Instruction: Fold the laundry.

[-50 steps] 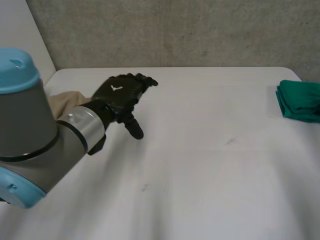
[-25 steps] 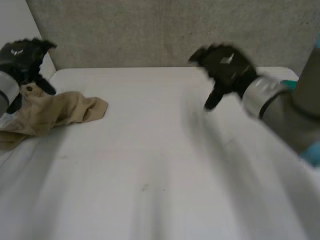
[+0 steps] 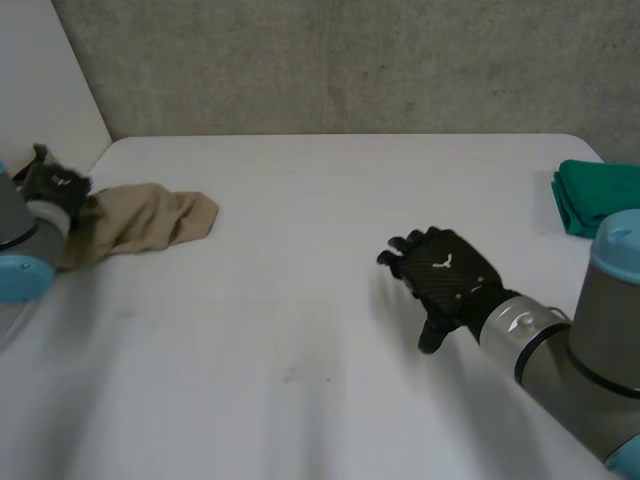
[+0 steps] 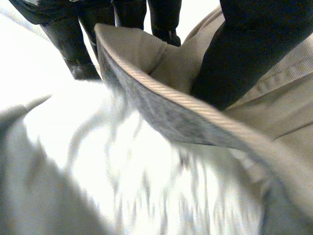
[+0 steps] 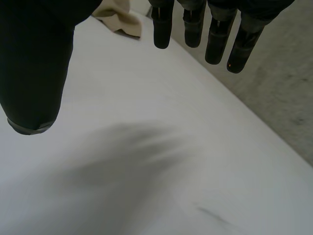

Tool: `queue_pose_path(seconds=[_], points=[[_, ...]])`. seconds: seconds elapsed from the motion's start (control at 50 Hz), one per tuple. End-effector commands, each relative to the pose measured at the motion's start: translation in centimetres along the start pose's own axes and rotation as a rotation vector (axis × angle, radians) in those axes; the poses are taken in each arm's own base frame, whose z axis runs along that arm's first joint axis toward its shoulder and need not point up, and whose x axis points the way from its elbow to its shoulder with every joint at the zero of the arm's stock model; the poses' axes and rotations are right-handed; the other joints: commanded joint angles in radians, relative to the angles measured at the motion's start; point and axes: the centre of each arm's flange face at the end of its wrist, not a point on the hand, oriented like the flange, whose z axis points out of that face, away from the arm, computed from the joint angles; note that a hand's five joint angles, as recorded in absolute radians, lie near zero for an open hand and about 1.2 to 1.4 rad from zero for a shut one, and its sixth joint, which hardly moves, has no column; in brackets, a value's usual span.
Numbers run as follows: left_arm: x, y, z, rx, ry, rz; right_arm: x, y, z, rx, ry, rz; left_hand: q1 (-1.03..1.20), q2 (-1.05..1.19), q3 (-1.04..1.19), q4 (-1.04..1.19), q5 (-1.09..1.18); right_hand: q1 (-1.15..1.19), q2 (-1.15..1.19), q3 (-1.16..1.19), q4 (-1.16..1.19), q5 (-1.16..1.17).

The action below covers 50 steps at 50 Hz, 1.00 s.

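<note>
- A white table point(image 3: 330, 200) with a smooth, matte top; its far edge runs straight beneath the wall and its far corners are rounded.
- A small dark scuff point(image 3: 288, 376) on the table, nearer its front edge than its far edge, a little left of the middle.
- A rough, speckled grey concrete wall point(image 3: 350, 60) along the table's far edge.
- A plain white panel point(image 3: 40, 90) beyond the table's far left corner, meeting the grey wall.

Past the left hand point(image 3: 58, 187), the tan cloth point(image 3: 140, 222) is cut off — under the palm, blurred. The green cloth point(image 3: 598, 200) is clipped too.
</note>
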Motion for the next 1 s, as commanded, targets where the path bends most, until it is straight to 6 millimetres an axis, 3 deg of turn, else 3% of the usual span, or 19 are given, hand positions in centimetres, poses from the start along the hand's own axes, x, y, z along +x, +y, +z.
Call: queue_pose_path(seconds=[0.02, 0.04, 0.06, 0.1, 0.14, 0.22, 0.24, 0.3, 0.38, 0.44, 0.5, 0.52, 0.6, 0.66, 0.76, 0.84, 0.88, 1.0], points=[[1.9, -11.9, -10.0, 0.252, 0.096, -0.305, 2.6, -1.2, -0.3, 0.036, 0.086, -0.011, 0.301, 0.228, 0.258, 0.223, 0.290, -0.029, -0.045, -0.044, -0.058, -0.068], [2.3, -12.9, -11.2, 0.275, 0.124, -0.342, 2.8, -1.4, -0.4, 0.043, 0.096, -0.013, 0.301, 0.228, 0.258, 0.223, 0.290, -0.029, -0.045, -0.044, -0.058, -0.068], [3.2, -15.0, -13.8, 0.328, 0.191, -0.420, 3.4, -1.7, -0.5, 0.054, 0.115, -0.013, 0.301, 0.228, 0.258, 0.223, 0.290, -0.029, -0.045, -0.044, -0.058, -0.068], [4.5, -16.7, -16.5, 0.367, 0.282, -0.490, 3.8, -2.0, -0.6, 0.065, 0.132, -0.009, 0.301, 0.228, 0.258, 0.223, 0.290, -0.029, -0.045, -0.044, -0.058, -0.068], [6.7, -17.9, -20.3, 0.391, 0.446, -0.581, 4.7, -2.0, -0.6, 0.075, 0.160, -0.007, 0.301, 0.228, 0.258, 0.223, 0.290, -0.029, -0.045, -0.044, -0.058, -0.068], [10.4, -18.2, -25.3, 0.368, 0.725, -0.666, 5.7, -2.1, -0.6, 0.084, 0.199, -0.009, 0.301, 0.228, 0.258, 0.223, 0.290, -0.029, -0.045, -0.044, -0.058, -0.068], [11.0, -18.2, -26.1, 0.363, 0.766, -0.668, 5.8, -2.0, -0.6, 0.082, 0.201, -0.007, 0.145, 0.071, 0.102, 0.067, 0.133, -0.029, -0.045, -0.044, -0.058, -0.068], [12.6, -17.7, -28.2, 0.323, 0.863, -0.644, 6.0, -1.9, -0.6, 0.079, 0.206, -0.009, -0.920, -0.994, -0.964, -0.998, -0.932, -0.029, -0.045, -0.044, -0.058, -0.068], [13.0, -17.1, -28.9, 0.268, 0.893, -0.624, 5.9, -1.9, -0.6, 0.076, 0.203, -0.008, -0.920, -0.993, -0.963, -0.998, -0.931, -0.029, -0.045, -0.044, -0.058, -0.068], [12.5, -17.3, -28.7, 0.274, 0.877, -0.622, 5.7, -1.9, -0.7, 0.075, 0.198, -0.009, -0.920, -0.994, -0.964, -0.998, -0.932, -0.029, -0.045, -0.044, -0.058, -0.068], [10.2, -17.3, -27.1, 0.286, 0.785, -0.626, 5.5, -1.9, -0.7, 0.074, 0.191, -0.015, -0.920, -0.994, -0.964, -0.998, -0.932, -0.029, -0.045, -0.044, -0.058, -0.068], [8.6, -16.9, -25.7, 0.283, 0.708, -0.626, 5.4, -1.9, -0.7, 0.074, 0.185, -0.014, -0.920, -0.994, -0.964, -0.998, -0.932, -0.029, -0.045, -0.044, -0.058, -0.068], [5.8, -15.2, -23.4, 0.246, 0.579, -0.605, 4.9, -2.0, -0.9, 0.075, 0.166, -0.015, -0.919, -0.993, -0.963, -0.998, -0.931, -0.029, -0.045, -0.044, -0.058, -0.068], [5.0, -14.1, -22.9, 0.220, 0.544, -0.584, 4.0, -2.1, -1.2, 0.064, 0.135, -0.011, -0.920, -0.994, -0.964, -0.998, -0.932, -0.029, -0.045, -0.044, -0.058, -0.068], [4.2, -10.9, -22.1, 0.149, 0.486, -0.493, -0.2, -2.8, -2.3, 0.045, -0.008, -0.032, -0.917, -0.990, -0.960, -0.995, -0.928, -0.029, -0.045, -0.044, -0.058, -0.068], [3.2, -8.9, -21.3, 0.122, 0.431, -0.397, -2.0, -3.2, -2.7, 0.050, -0.062, -0.066, -0.919, -0.993, -0.963, -0.998, -0.931, -0.029, -0.045, -0.044, -0.058, -0.068], [2.9, -8.3, -20.8, 0.115, 0.409, -0.364, -2.8, -3.3, -2.8, 0.057, -0.085, -0.076, -0.920, -0.994, -0.964, -0.998, -0.932, -0.029, -0.045, -0.044, -0.058, -0.068], [1.4, -6.4, -19.1, 0.079, 0.361, -0.342, -7.7, -3.0, -3.1, 0.087, -0.205, -0.129, -0.920, -0.994, -0.964, -0.998, -0.932, -0.029, -0.045, -0.044, -0.058, -0.068]])
